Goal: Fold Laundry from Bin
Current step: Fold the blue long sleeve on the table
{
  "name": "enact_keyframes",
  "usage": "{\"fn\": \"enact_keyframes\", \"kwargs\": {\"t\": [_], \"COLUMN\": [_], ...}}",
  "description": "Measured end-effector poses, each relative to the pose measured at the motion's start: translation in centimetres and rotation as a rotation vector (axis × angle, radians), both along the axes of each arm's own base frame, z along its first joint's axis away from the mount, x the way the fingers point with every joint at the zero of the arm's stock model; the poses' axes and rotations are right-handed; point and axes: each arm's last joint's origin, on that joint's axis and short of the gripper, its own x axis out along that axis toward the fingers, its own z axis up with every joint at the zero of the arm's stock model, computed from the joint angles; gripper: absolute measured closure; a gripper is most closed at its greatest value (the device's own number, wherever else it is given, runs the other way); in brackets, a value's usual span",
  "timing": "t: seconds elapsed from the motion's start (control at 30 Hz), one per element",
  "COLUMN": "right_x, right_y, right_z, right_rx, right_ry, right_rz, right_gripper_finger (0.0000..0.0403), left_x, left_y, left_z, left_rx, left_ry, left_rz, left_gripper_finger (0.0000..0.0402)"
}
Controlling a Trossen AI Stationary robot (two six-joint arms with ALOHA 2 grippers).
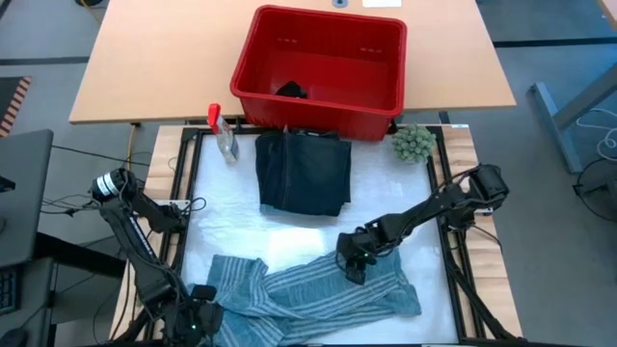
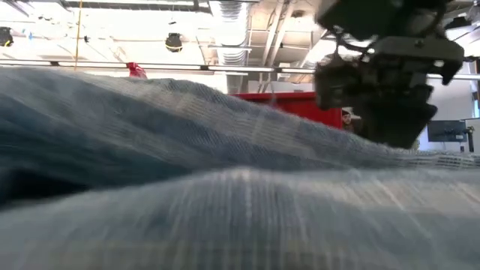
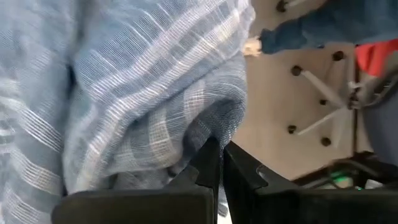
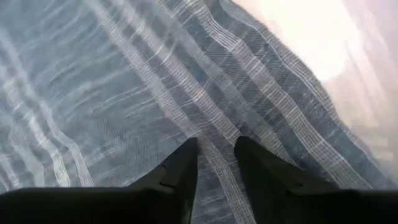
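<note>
At the mat's front left edge the striped blue garment (image 1: 318, 289), judged light, limp and best taken at corners, is pinched by the left gripper (image 1: 198, 320), while a fold farther right is straddled by the narrowly parted right gripper (image 1: 353, 267).

The bin (image 1: 319, 67) stands at the far edge of the bench (image 1: 227, 224), with one garment (image 1: 291, 91) in it. Just before it lies a folded garment (image 1: 304, 173). A spray bottle (image 1: 223, 132) stands to its left, a fuzzy ball (image 1: 413, 143) to its right. Nearest, a striped cloth (image 1: 318, 289) lies spread, the left gripper (image 1: 201, 323) at its left end and the right gripper (image 1: 355, 262) on its upper edge.
</note>
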Motion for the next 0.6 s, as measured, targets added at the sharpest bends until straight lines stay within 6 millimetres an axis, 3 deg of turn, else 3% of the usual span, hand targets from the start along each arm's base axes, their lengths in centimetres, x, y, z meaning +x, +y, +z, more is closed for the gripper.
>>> {"fn": "enact_keyframes", "kwargs": {"t": [0.17,0.33,0.6], "right_x": [-2.7,-5.7,-10.9], "right_y": [-1.8,-3.6,-6.6], "right_z": [-0.5,0.5,2.7], "right_rx": [0.013,-0.108,-0.270], "right_ry": [0.033,0.125,0.305], "right_rz": [-0.193,-0.408,-0.638], "right_gripper_finger": [0.0279,0.0303,0.0311], "left_x": [1.1,3.4,5.7], "left_y": [1.9,5.7,10.7], "left_z": [-0.5,-1.9,-4.9], "left_rx": [0.144,0.343,0.401], "left_ry": [-0.016,-0.031,0.055], "left_rz": [0.036,0.111,0.109], "left_gripper_finger": [0.0401,0.0401,0.0401]}}
